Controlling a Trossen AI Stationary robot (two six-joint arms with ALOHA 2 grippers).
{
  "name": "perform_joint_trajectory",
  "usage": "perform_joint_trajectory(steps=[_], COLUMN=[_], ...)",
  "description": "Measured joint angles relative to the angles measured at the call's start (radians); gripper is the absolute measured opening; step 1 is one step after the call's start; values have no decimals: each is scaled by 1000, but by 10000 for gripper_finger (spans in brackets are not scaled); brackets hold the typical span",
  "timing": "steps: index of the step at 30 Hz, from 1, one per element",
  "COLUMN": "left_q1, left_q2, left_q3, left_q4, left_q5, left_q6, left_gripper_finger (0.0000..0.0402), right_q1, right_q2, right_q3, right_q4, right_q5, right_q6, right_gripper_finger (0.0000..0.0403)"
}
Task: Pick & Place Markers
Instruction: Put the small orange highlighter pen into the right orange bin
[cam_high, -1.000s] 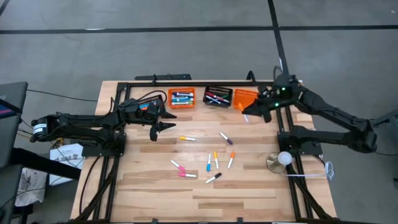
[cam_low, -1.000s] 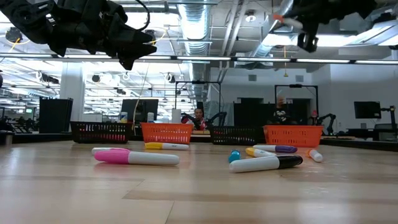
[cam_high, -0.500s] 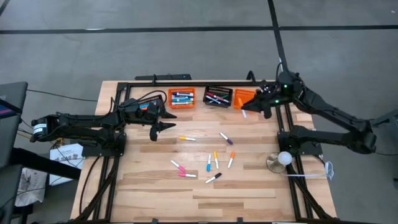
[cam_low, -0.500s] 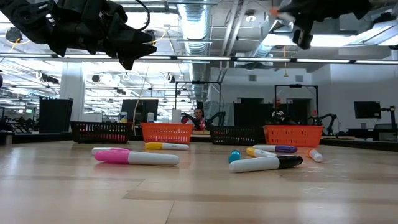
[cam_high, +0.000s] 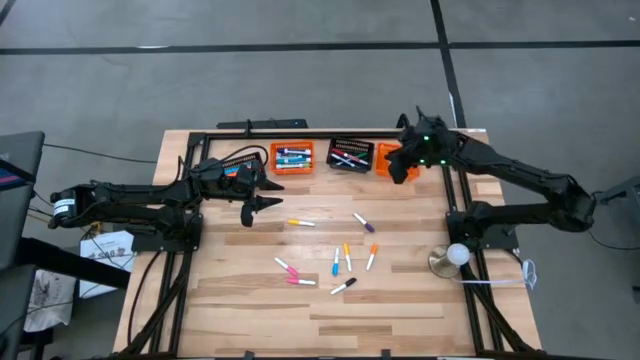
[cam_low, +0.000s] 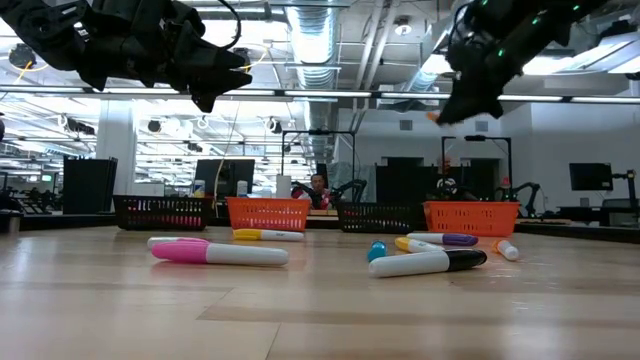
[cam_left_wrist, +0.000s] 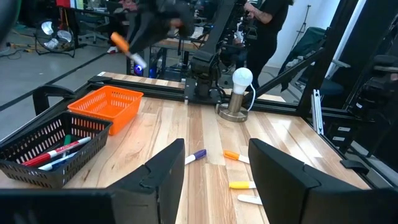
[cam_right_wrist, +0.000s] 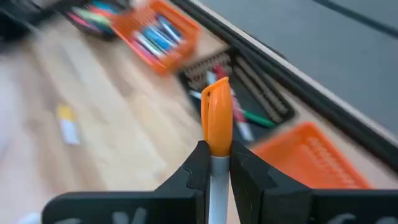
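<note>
My right gripper (cam_high: 399, 170) hangs over the right-hand orange basket (cam_high: 392, 156) at the table's far side, shut on an orange-capped white marker (cam_right_wrist: 217, 121); the left wrist view also shows that marker (cam_left_wrist: 127, 50) in the air. My left gripper (cam_high: 272, 190) waits open above the table's left half, its fingers (cam_left_wrist: 155, 177) level and apart with nothing between them. Several markers lie flat on the wood mid-table, among them a yellow one (cam_high: 300, 222), a purple one (cam_high: 365, 223), a pink one (cam_low: 215, 251) and a black-capped one (cam_low: 428, 262). My right gripper pinches the marker's white barrel (cam_right_wrist: 216, 167) just behind the orange cap between its two fingers. The marker lies along the fingers, with its cap (cam_right_wrist: 217, 106) sticking out past their tips. The fingers slant downward from the table's right side. The marker is lifted clear, above the orange basket.
An orange basket holding blue markers (cam_high: 292, 157) and a black basket holding red and green ones (cam_high: 350, 155) stand along the far edge. A bulb on a round base (cam_high: 456, 256) sits at the right. Black frame rails (cam_high: 300, 135) border the table.
My right gripper has moved toward the far-left, from beside the right-hand orange basket to over it. It has sunk a little and tipped its fingers downward. The orange-capped marker went with it, still held.
</note>
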Motion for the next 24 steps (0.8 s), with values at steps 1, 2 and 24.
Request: perform_joint_trajectory(steps=[1, 2, 24], left_q1=[0, 0, 0], left_q2=[0, 0, 0], left_q3=[0, 0, 0], left_q4=[0, 0, 3], left_q5=[0, 0, 0], left_q6=[0, 0, 0], left_gripper_finger=[177, 177, 177], right_q1=[0, 0, -111], right_q2=[19, 39, 304], right_q3=[0, 0, 1], right_q4=[-5, -11, -64], right_q5=[29, 57, 292], right_q6=[-25, -47, -344], right_gripper_finger=[32, 34, 41])
